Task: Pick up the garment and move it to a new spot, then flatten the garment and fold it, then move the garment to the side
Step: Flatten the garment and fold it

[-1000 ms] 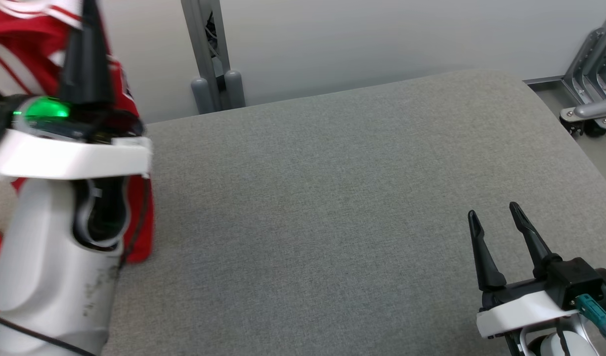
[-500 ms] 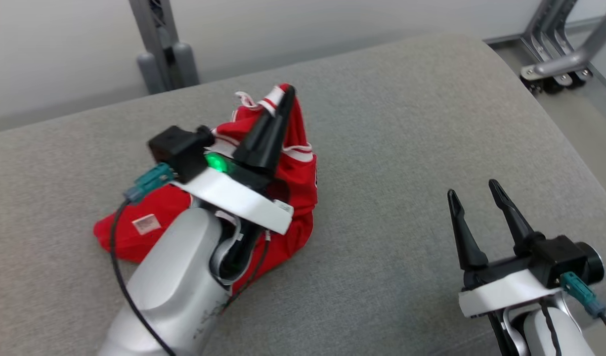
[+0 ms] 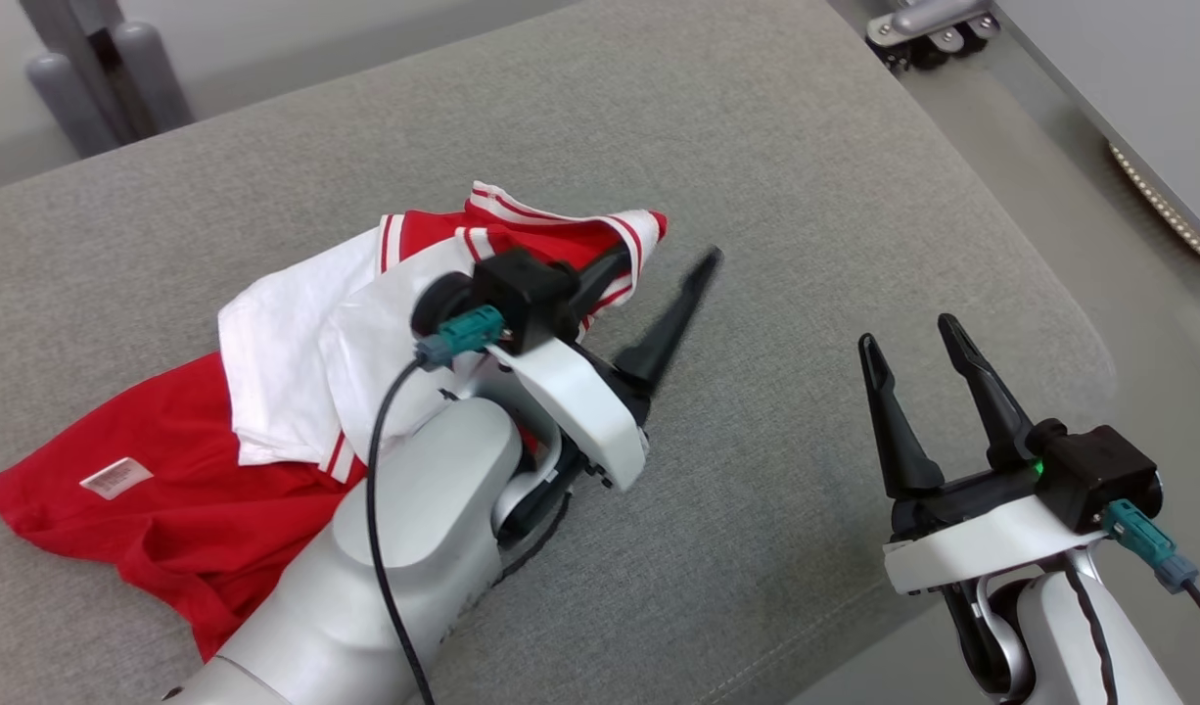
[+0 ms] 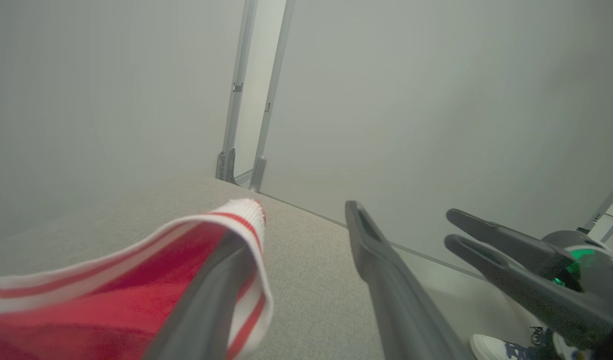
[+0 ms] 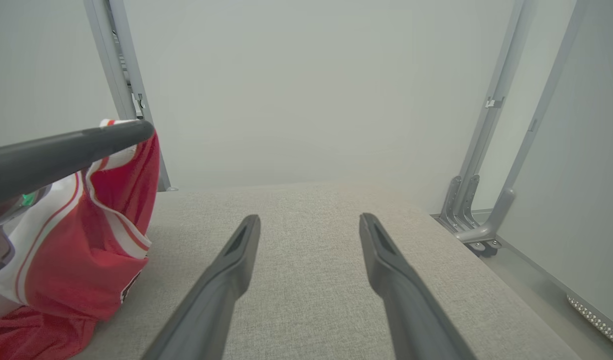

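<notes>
Garment [image 3: 169,490] crumpled on cushion [image 3: 757,147], hem seemingly draped over one finger of parted left gripper [image 3: 665,269] (right gripper [image 3: 906,333] wide, empty).

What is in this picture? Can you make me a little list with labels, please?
Garment: red and white, crumpled in a heap, not flat
Surface: grey padded top, with the garment lying on its left part
Left gripper: open, with the striped hem draped over one finger
Right gripper: open, empty, apart from the garment
Folding: not yet done
</notes>
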`<state>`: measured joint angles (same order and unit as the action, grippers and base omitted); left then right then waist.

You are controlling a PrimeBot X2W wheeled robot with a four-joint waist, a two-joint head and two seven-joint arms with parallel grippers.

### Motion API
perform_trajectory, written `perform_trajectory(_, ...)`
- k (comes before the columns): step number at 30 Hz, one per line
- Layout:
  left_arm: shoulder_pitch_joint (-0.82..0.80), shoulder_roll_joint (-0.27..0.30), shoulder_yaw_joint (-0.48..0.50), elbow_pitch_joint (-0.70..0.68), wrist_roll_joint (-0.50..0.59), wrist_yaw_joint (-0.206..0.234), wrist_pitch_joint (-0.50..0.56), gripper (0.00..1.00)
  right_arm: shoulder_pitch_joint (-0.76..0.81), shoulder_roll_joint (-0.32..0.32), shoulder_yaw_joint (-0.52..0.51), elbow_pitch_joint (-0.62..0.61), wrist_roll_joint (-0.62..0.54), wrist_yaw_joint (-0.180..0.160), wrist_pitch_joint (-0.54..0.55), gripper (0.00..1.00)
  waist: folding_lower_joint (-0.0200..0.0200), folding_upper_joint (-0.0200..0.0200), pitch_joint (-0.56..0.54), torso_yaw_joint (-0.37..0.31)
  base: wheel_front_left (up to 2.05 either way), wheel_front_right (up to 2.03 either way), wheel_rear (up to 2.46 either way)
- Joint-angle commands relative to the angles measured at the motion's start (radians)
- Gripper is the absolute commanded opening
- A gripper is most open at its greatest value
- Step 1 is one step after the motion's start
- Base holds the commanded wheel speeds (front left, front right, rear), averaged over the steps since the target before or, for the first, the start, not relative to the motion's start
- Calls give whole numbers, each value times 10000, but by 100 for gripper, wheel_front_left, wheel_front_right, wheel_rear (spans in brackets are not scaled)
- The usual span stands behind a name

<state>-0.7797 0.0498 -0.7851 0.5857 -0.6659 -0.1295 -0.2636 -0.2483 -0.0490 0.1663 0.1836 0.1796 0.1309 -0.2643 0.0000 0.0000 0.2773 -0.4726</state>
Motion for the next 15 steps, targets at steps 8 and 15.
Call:
perform_trajectory(8,-320,27,-2000,624,-794,-8,-12,100,-34,-37,-395,180,-108,-3,-3,100,0,0,-27,105,0,0,0)
perform_trajectory(15,-474,32,-3795,688,-2210,-8,37,100,-135,-37,-523,250,-462,-3,-3,100,0,0,-434,797,0,0,0)
